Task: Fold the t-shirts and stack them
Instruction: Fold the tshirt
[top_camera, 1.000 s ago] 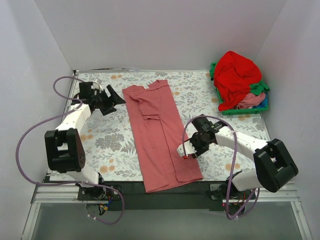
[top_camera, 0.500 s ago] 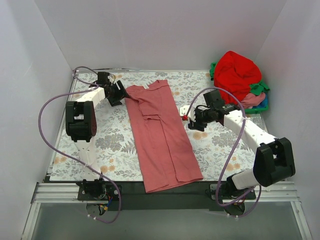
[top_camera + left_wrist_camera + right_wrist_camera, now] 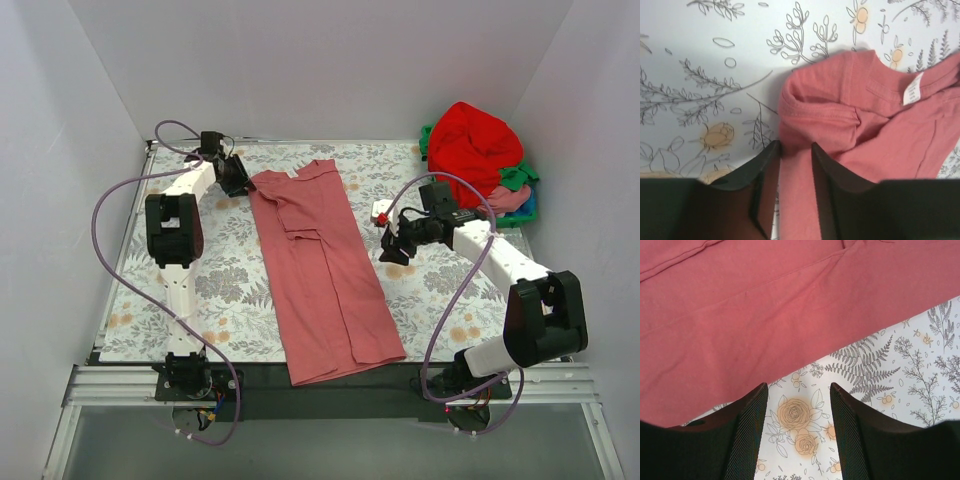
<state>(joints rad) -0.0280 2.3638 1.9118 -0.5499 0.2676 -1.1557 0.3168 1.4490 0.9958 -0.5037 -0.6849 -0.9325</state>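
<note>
Since a second before, my left pincer (image 3: 238, 180) had crept to the shirt's (image 3: 315, 260) collar corner at the upper left of the frame. My right pincer (image 3: 392, 245) had climbed from lower down to centre right, just beside the shirt's right edge.

The shirt lay flat as a long strip down the middle of the table (image 3: 220, 285). My left jaws had narrowed to a slim gap with the shoulder hem between them; whether they already bit, I could not tell. My right jaws stood half open over the bare table, holding nothing.

To do this well, I judged, the left should close on every layer at that corner. The right should take its edge at a matching height, so both lift evenly.
</note>
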